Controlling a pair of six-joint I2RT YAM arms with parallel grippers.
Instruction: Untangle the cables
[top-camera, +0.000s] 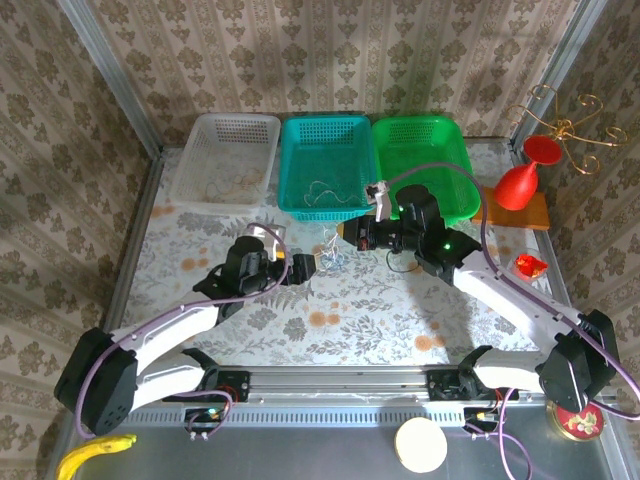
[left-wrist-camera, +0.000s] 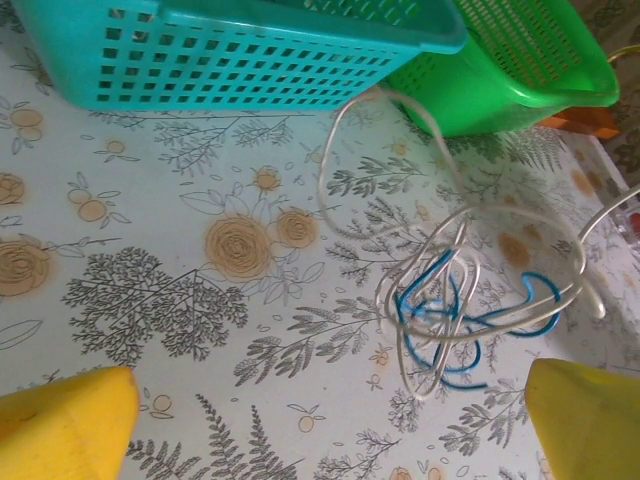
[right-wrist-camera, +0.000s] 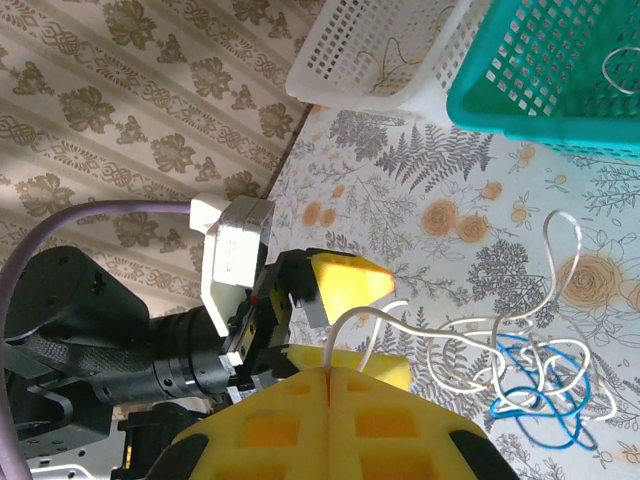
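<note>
I read the cables (left-wrist-camera: 470, 310) as whitish strands mixed with bright blue ones. The surface (left-wrist-camera: 150, 290) is pale, printed with grey ferns and orange-tan flowers. The baskets are plain colours: white basket (top-camera: 240, 119), teal basket (left-wrist-camera: 200, 60), green basket (left-wrist-camera: 500, 80). The left gripper (left-wrist-camera: 325, 440) has yellow fingers (left-wrist-camera: 60, 425), and the right gripper (right-wrist-camera: 328, 378) is yellow too. The wallpaper (top-camera: 350, 50) is beige with a brownish damask motif. The arm wire (right-wrist-camera: 100, 212) is purple, the goblet (top-camera: 520, 180) red and the banana (top-camera: 90, 460) yellow.

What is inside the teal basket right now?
One thin whitish cable lies loose on the floor of the teal basket. Its near wall hides the floor strip beside it.
</note>
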